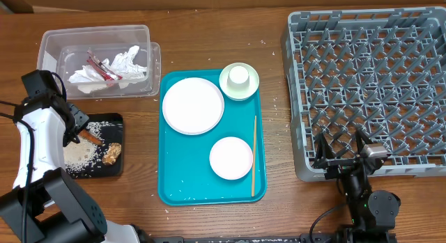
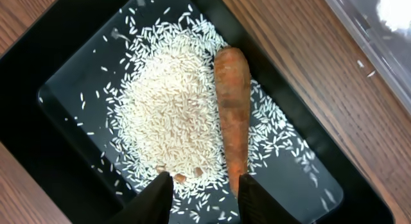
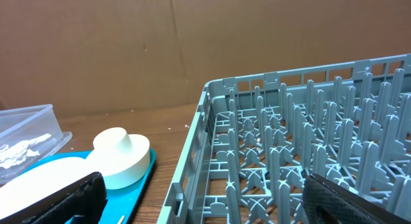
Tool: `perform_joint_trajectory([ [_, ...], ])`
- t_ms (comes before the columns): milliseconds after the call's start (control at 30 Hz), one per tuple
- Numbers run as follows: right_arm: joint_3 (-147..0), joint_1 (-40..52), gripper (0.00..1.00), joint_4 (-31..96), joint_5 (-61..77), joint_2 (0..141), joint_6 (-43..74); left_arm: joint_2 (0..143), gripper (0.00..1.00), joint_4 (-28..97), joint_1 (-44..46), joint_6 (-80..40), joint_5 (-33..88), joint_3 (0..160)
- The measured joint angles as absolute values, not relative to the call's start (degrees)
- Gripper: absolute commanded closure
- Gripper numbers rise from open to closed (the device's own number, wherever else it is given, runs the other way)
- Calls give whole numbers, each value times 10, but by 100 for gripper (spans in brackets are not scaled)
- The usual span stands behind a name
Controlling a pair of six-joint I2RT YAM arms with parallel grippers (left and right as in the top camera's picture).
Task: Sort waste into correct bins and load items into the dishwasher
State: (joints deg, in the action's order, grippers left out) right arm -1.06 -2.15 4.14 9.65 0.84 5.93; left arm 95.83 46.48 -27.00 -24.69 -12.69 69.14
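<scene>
My left gripper [image 1: 77, 129] [image 2: 204, 201] hangs low over the shallow black tray [image 1: 94, 172] [image 2: 70, 172], jaws open. An orange carrot [image 1: 89, 137] [image 2: 232, 102] lies free on the loose white rice [image 1: 77, 156] [image 2: 167, 115], its thin end just by the right finger. A brown food lump [image 1: 113, 152] sits in the same tray. The clear tub [image 1: 52, 44] holds a crumpled napkin [image 1: 129, 62] and a red wrapper [image 1: 97, 67]. My right gripper [image 1: 346, 159] [image 3: 205, 211] stands wide open and empty at the grey dish rack's [image 1: 376, 83] [image 3: 289, 147] front left corner.
The teal tray [image 1: 174, 191] [image 3: 131, 198] carries a large white plate [image 1: 193, 105], a smaller plate [image 1: 231, 158], a pale green saucer [image 1: 249, 88] with a white cup [image 1: 239, 76] [image 3: 122, 156] upside down on it, and a chopstick [image 1: 254, 156]. Stray rice grains dot the wooden table.
</scene>
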Motion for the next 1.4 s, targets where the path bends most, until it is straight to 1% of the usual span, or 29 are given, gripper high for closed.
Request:
perform_joint_trajectory([
  [167,-11,-22,0,41,96,8,59,958,62,481,-270,-246,-106,692],
  [300,-11,-22,0,41,96,8,60,958,62,509,-270,-232,-50,713],
  [400,-11,-22,0,41,96,8,60,956,55,527,-269,-199,17,749],
  [500,-11,-22,0,41,96,8,60,938,52,532,-258,-169,82,774],
  [600,-11,-22,0,41,96,8,60,903,48,531,-228,-150,127,786],
  [633,-11,-22,0,41,96,8,60,890,44,531,-215,-145,138,788],
  [700,-11,-22,0,41,96,8,60,867,31,528,-179,-133,153,791],
  [733,-11,-22,0,41,96,8,59,858,20,527,-159,-128,159,792],
  [767,-11,-22,0,42,96,8,60,853,3,526,-140,-120,163,794],
  [800,-11,-22,0,41,96,8,59,849,0,525,-117,-113,168,795],
  [1000,-11,-22,0,42,96,8,60,866,0,512,-7,-103,181,795],
  [1200,-11,-22,0,41,96,8,60,911,0,480,66,-103,185,795],
  [1400,-11,-22,0,41,96,8,60,959,0,477,125,-99,182,795],
])
